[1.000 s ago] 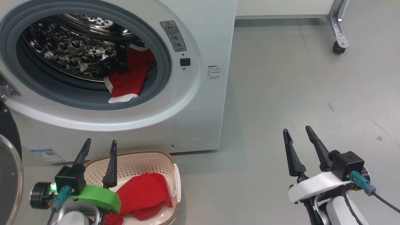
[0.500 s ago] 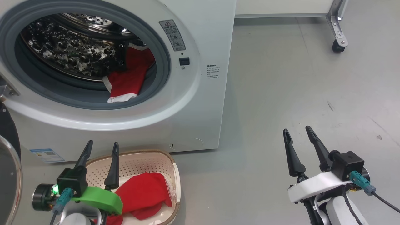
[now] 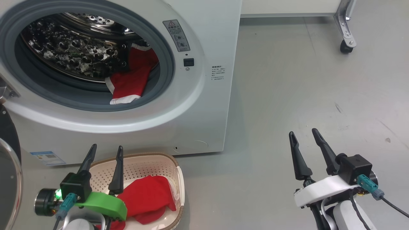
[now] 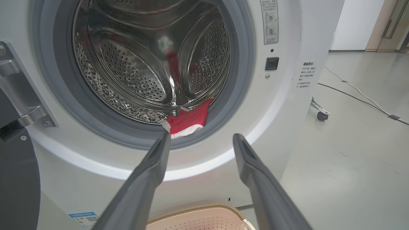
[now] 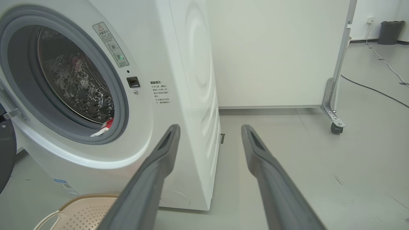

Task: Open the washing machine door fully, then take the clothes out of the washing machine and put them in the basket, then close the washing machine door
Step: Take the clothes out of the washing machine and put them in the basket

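Soft red clothes (image 3: 129,86) slump in the dimpled steel drum (image 3: 64,51) and perforated cream basket (image 3: 143,167), while the left gripper (image 3: 107,147) and right gripper (image 3: 303,132) gape wide, empty.

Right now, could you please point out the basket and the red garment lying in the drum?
basket (image 3: 143,167), head view, inner perforated back wall.
red garment (image 3: 129,84), head view, middle of its fabric.

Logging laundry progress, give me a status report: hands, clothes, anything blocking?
Both open, empty: left hand by the basket, right hand off right. One red garment in basket, second garment at the drum lip, washer door open. Nothing before the drum.
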You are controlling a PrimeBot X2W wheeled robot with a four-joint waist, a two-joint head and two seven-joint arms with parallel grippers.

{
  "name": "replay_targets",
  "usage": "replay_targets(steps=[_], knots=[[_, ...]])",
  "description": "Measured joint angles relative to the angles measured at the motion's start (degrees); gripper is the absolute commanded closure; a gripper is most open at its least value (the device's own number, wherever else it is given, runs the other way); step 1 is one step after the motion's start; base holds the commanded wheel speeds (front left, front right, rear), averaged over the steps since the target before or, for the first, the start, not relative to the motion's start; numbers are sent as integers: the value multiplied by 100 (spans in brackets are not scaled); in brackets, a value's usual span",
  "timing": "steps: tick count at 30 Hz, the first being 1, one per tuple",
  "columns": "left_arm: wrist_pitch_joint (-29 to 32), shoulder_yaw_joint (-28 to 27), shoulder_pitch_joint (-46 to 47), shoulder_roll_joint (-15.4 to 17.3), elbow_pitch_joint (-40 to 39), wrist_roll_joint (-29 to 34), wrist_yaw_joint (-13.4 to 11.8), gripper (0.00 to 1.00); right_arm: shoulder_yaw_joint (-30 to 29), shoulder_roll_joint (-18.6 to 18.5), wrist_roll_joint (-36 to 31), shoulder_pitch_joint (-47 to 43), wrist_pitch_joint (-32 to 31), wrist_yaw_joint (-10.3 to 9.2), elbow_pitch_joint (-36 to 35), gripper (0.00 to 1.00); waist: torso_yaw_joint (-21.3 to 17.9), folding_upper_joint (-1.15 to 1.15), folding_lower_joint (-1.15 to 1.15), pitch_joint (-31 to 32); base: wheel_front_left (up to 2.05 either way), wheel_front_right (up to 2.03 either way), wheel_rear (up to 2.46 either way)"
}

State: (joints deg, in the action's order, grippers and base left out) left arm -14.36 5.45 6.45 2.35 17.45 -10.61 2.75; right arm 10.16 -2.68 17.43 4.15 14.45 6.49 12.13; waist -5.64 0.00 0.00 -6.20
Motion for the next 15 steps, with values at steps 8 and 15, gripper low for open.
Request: replay_targets(steps=[8, 15], knots=[[-1, 11, -1, 0, -129, 0, -20, 0, 33, 1, 1, 0, 0, 0, -60, 0, -12, 0, 0, -128, 0, 0, 0], [-1, 24, 8, 0, -219, 1, -20, 0, 108, 1, 18, 1, 0, 0, -132, 0, -33, 0, 0, -376, 0, 0, 0]])
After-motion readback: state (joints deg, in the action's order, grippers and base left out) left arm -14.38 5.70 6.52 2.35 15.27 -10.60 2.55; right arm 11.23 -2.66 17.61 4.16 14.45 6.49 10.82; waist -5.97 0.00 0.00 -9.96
